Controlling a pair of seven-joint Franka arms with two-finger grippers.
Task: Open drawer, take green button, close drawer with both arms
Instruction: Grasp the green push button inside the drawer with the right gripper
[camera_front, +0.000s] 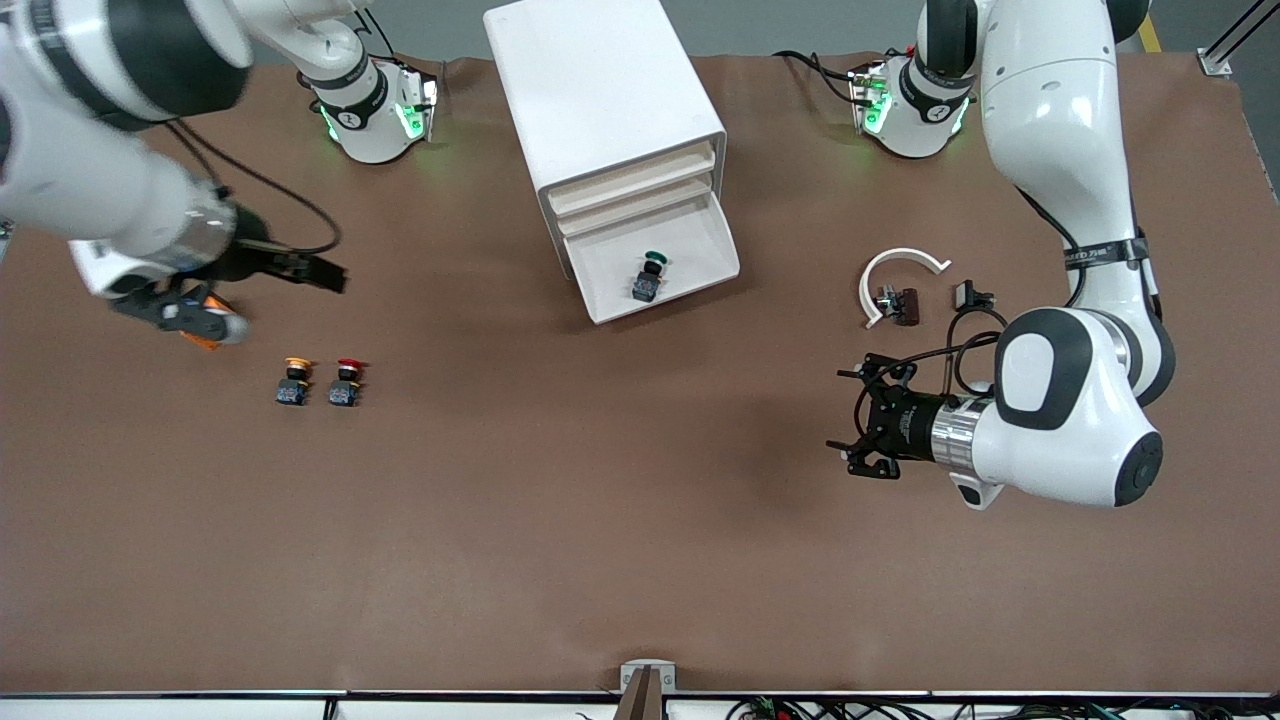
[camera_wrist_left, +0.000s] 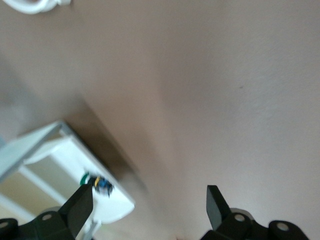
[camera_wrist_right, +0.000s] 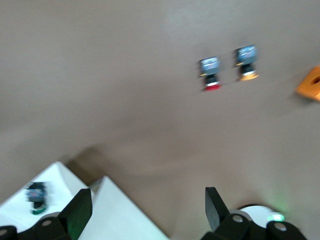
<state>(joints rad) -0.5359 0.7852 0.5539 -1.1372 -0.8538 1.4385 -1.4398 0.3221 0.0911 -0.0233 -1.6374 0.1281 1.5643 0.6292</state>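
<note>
Brown table (camera_front: 600, 520) under both released grippers, left gripper (camera_front: 850, 420) and right gripper (camera_front: 300, 270), drawer (camera_front: 690, 255) out.

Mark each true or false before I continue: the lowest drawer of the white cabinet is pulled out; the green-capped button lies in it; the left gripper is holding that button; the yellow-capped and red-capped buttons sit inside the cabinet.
1. The white tray-like drawer is pulled out: true.
2. The green-capped button lies in it: true.
3. The left gripper holds it: false; it is open and empty over bare table.
4. The yellow-capped button and red-capped button sit inside the white cabinet: false; they lie side by side on the table near the open right gripper.
</note>
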